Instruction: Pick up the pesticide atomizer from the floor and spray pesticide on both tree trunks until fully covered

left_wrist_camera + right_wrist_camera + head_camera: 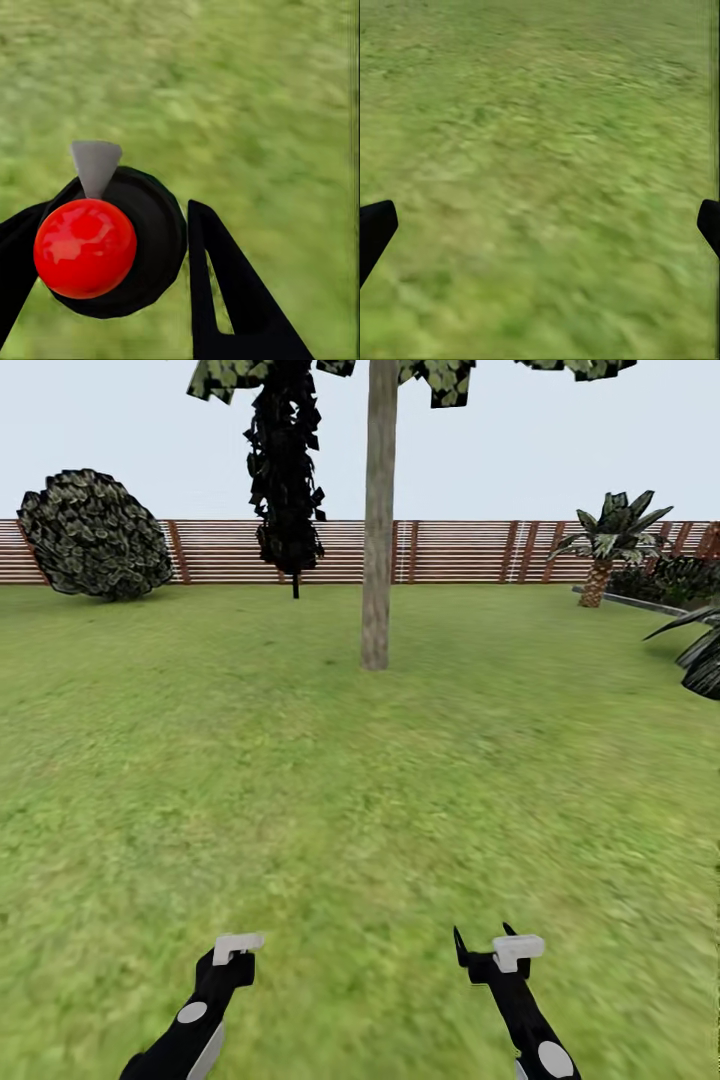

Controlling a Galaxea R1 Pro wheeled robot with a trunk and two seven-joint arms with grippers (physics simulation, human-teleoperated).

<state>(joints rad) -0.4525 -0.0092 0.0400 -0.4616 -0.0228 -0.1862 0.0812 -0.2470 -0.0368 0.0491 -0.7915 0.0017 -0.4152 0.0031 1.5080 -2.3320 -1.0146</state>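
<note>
The pesticide atomizer (pixel 142 225) sits between my left gripper's black fingers in the left wrist view. Seen end-on, it has a round black body, a pale grey nozzle tip and a glossy red ball on its near side. My left gripper (pixel 235 952) (pixel 112 225) is shut on it, low over the grass floor (pixel 360 810). My right gripper (pixel 487 945) (pixel 540 225) hangs open over bare grass, its fingers wide apart. One tree stands straight ahead across the lawn, its thick pale tree trunk (pixel 377 520) upright, with dark foliage (pixel 445 375) at the top edge.
A brown slat fence (pixel 460 550) closes the far side of the garden. A thin all-black tree (pixel 287 460) stands left of the trunk, and a round dark bush (pixel 95 535) at far left. A short palm (pixel 608 540) and dark leaves (pixel 700 650) stand right.
</note>
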